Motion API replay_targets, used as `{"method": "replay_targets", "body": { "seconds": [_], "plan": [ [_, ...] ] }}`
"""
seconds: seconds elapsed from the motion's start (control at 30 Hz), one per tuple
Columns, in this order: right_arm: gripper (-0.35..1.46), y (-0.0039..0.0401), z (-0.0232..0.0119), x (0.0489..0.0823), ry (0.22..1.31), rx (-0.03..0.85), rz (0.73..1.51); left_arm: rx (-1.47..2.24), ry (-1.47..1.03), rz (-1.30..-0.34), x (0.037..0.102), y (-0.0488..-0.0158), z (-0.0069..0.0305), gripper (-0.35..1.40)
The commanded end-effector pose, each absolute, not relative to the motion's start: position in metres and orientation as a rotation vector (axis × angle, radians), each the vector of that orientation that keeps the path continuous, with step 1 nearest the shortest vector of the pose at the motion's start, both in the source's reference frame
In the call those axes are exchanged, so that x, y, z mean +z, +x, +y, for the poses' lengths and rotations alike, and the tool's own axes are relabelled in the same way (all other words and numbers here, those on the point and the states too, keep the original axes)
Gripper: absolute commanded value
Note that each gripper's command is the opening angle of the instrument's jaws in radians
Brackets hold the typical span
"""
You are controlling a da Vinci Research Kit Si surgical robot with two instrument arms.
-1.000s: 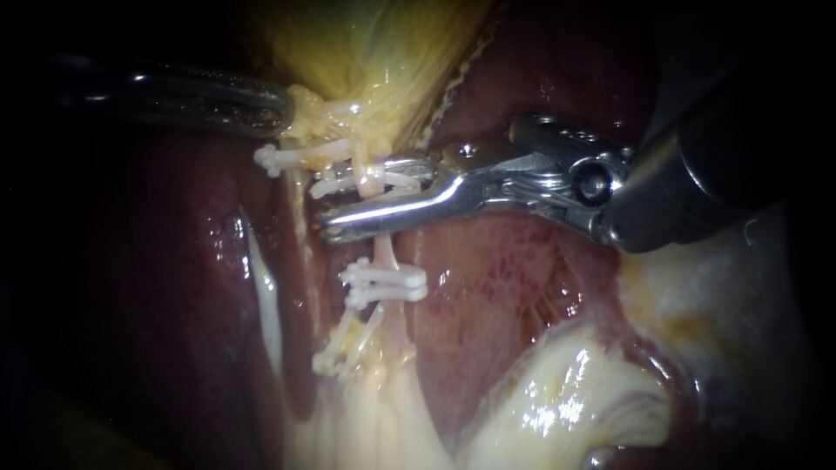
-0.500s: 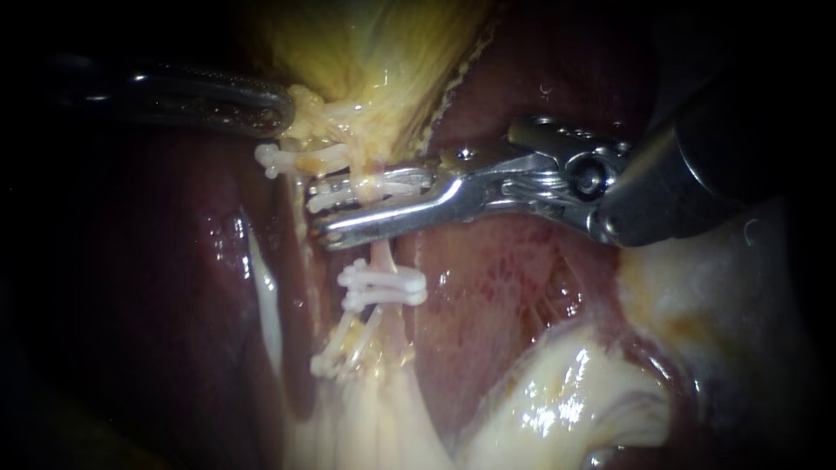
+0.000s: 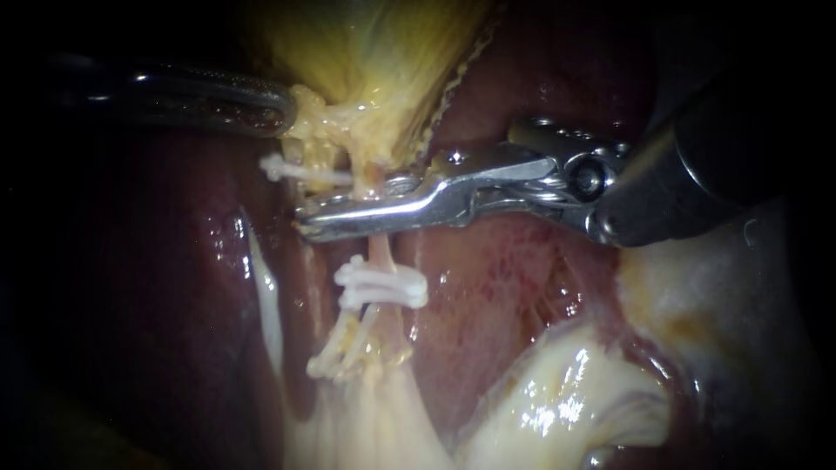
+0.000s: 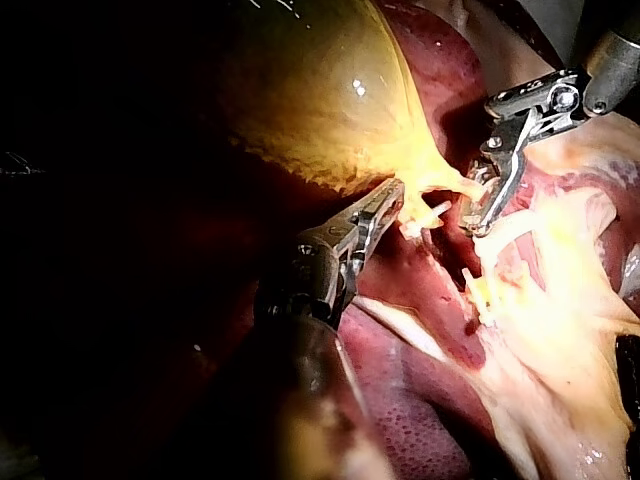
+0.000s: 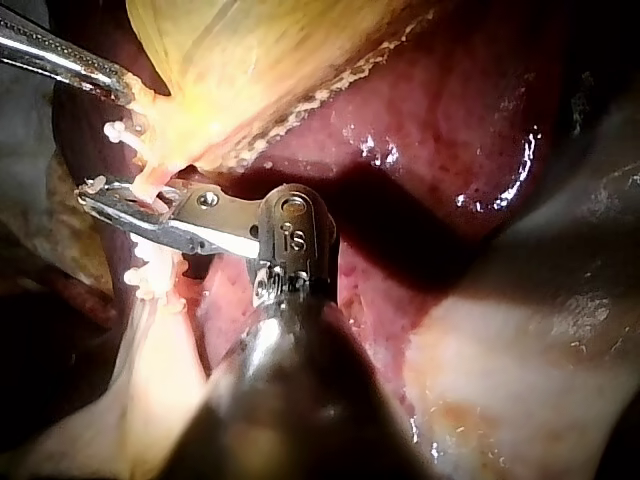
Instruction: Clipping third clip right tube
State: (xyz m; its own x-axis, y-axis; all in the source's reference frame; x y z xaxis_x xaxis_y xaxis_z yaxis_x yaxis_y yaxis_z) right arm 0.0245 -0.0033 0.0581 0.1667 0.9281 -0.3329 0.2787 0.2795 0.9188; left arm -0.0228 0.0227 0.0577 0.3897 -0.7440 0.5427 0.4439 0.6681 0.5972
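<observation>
Pinching the right tube [image 3: 381, 252] from both sides, my right instrument [image 3: 306, 223] has its jaws pressed together across it, just under the neck of the gallbladder [image 3: 374, 52]. From the right wrist camera the same instrument [image 5: 92, 196] lies flat across the pale strand where it leaves the yellow gallbladder [image 5: 250, 50].

On the side of the jaws away from the gallbladder, a pair of white clips [image 3: 383, 287] sits across the same tube, near the jaws but apart from them. Farther that way lie more white clips [image 3: 335, 359]; which strand they hold I cannot tell. Just past the jaw tips, a single white clip [image 3: 292, 170] crosses a neighbouring strand.

Beyond that, my left instrument [image 3: 283, 111] has its jaws closed on yellow tissue at the gallbladder's neck. Its wrist camera shows that pinch [image 4: 392, 195], with the right instrument [image 4: 478, 222] just beside it.

Dark red liver [image 3: 505, 270] lies beneath the right instrument's hinge and shaft.
</observation>
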Motion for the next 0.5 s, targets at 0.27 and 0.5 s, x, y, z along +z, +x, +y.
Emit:
{"method": "replay_targets", "body": {
  "seconds": [0.27,0.5],
  "plan": [
    [-0.35,0.0243,-0.0035,0.0586,1.241,0.676,1.355,-0.779,0.386,-0.885,0.0577,-0.0228,0.0228,-0.35],
    [-0.35,0.0243,-0.0035,0.0586,1.244,0.681,1.351,-0.779,0.386,-0.885,0.0577,-0.0229,0.0228,-0.35]
  ]
}}
